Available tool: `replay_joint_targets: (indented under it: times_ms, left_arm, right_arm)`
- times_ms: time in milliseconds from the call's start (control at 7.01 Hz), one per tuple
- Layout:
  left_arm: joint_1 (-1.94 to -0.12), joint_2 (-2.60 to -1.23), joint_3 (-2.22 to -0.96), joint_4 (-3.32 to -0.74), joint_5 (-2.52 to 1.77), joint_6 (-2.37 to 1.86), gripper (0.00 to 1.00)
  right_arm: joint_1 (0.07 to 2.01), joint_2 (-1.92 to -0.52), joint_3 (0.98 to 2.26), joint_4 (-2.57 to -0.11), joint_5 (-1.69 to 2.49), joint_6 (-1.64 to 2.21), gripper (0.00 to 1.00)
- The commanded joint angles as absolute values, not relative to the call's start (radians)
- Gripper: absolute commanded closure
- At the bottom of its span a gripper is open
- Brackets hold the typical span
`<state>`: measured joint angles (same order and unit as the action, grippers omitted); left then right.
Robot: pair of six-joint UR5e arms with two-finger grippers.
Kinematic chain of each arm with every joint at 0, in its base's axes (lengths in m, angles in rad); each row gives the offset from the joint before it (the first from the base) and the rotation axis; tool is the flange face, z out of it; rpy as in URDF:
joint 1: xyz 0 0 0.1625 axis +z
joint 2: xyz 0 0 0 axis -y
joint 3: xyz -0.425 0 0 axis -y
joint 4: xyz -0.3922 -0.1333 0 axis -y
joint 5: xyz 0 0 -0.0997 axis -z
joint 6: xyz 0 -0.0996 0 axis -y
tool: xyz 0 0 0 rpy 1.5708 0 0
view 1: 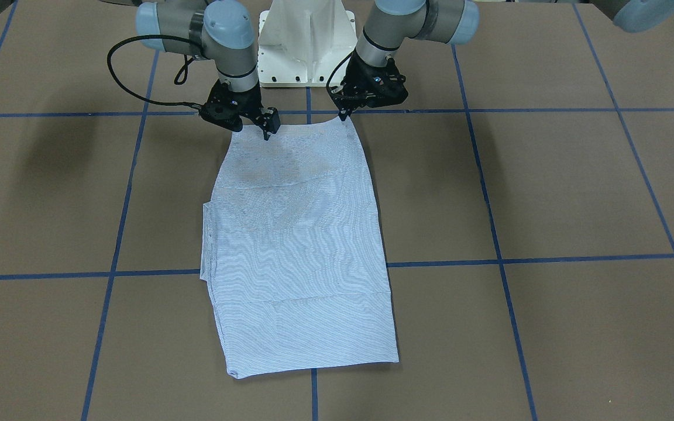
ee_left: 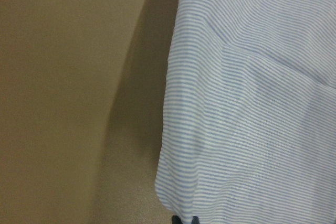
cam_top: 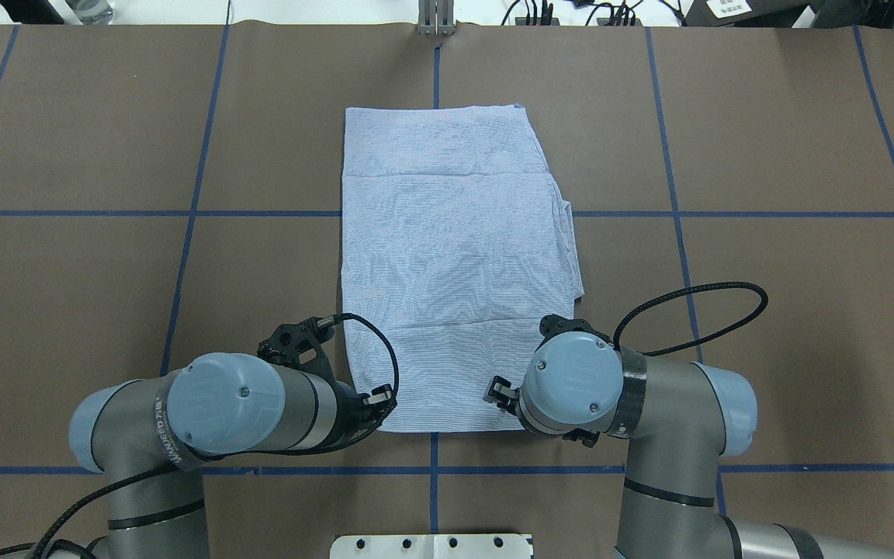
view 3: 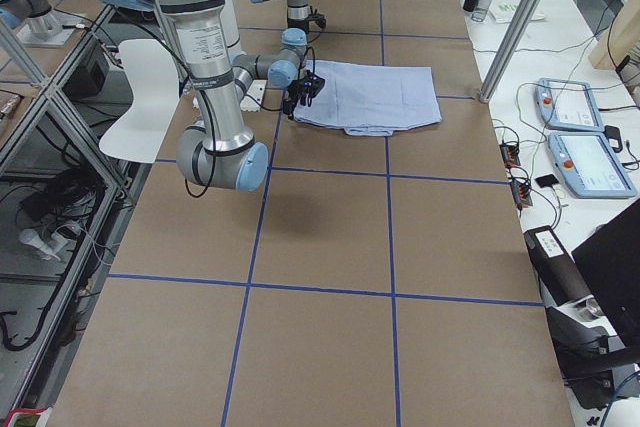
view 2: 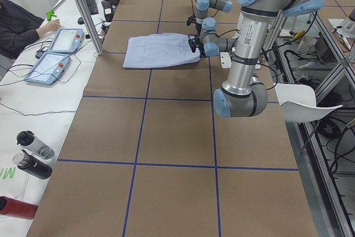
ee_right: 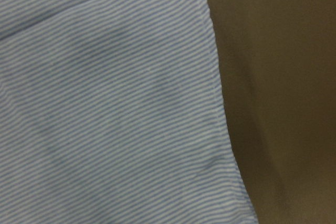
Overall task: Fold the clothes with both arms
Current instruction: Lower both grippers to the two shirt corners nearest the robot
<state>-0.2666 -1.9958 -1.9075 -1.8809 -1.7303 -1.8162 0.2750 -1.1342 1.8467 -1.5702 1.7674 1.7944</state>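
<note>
Jaws of the left arm [cam_top: 222, 404] pinch the shirt [cam_top: 455, 248] at one of its 6 o'clock corners; those of the right arm are open. Next, probably: lift, fold toward 12 o'clock.

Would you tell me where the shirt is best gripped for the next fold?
Grip the shirt at the two corners of its short edge nearest the robot, one gripper each, coming down from the robot's side. It lies flat as a long rectangle running away from the robot, and the left gripper and right gripper sit at those corners.
</note>
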Motion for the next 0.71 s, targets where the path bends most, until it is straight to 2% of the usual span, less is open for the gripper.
replay_joint_targets:
  times_ms: [0, 285, 428, 570]
  left_arm:
    - [-0.267, -1.996, -1.908, -1.881, -1.73, -1.816, 1.0]
    - [-0.267, -1.997, -1.917, -1.865, -1.73, -1.816, 1.0]
    - [-0.267, -1.997, -1.924, -1.864, -1.73, -1.816, 1.0]
    - [-0.267, -1.996, -1.924, -1.864, -1.73, -1.816, 1.0]
  right_arm:
    - [0.272, -1.141, 1.841, -1.563, 1.77, 1.793, 0.0]
    - [0.271, -1.141, 1.847, -1.563, 1.772, 1.793, 0.02]
    - [0.273, -1.14, 1.85, -1.563, 1.772, 1.795, 0.17]
    - [0.273, -1.14, 1.85, -1.563, 1.772, 1.793, 0.39]
